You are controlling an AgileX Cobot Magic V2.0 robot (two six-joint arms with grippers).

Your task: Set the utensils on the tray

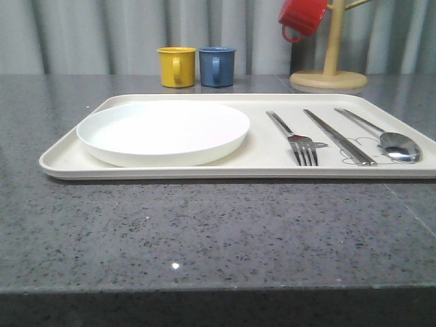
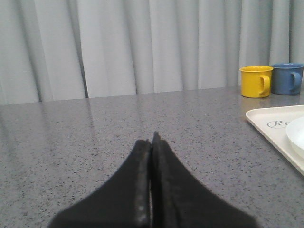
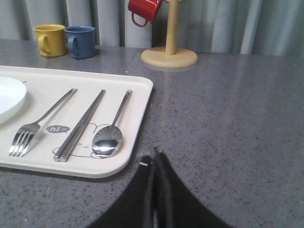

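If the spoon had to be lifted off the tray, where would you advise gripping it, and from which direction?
Probably by the spoon's slim handle, coming straight down from above with the fingers across it. It lies flat on the tray, bowl toward the robot, and the chopsticks lie close alongside, so a mid-handle pinch looks safest.

Left end effector point(image 2: 151, 137) closed, fingers pressed tog., empty. Right end effector point(image 3: 154, 156) same: closed, empty.

A cream tray point(image 1: 170, 170) with rounded corners is lying flat on the grey counter. A round white plate point(image 1: 163, 131) is sitting on its left half; a fork point(image 1: 294, 136), chopsticks point(image 1: 338, 136) and a spoon point(image 1: 385, 138) are lying side by side on its right half.
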